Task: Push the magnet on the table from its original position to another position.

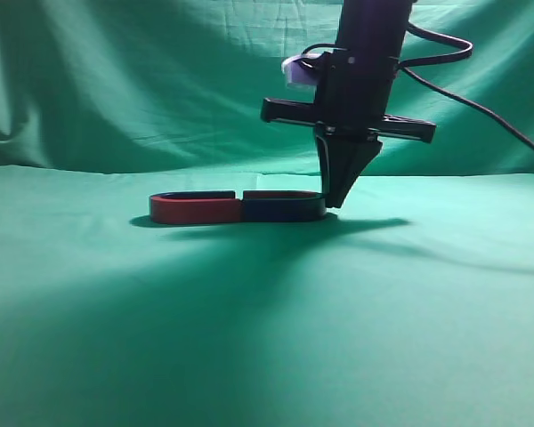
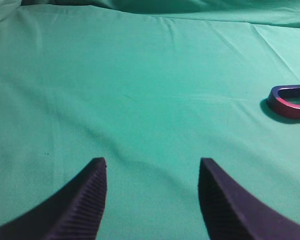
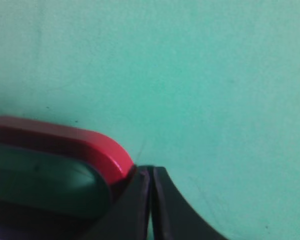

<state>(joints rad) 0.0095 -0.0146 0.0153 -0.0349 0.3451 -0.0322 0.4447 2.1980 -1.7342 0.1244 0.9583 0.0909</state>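
Observation:
The magnet (image 1: 240, 207) lies flat on the table (image 1: 267, 320), a long oval ring whose near edge shows red on the left and navy blue on the right. My right gripper (image 1: 335, 201) points straight down, shut and empty, with its tip against the magnet's right curved end. In the right wrist view the closed fingers (image 3: 151, 171) touch the red curved bend (image 3: 75, 140). My left gripper (image 2: 152, 162) is open and empty above bare cloth. The magnet (image 2: 290, 101) lies far to its right, at the edge of that view.
A draped green cloth backdrop (image 1: 116, 80) hangs behind the table. Black cables (image 1: 481, 107) run from the right arm off to the right. The table cloth (image 2: 140, 75) is slightly wrinkled.

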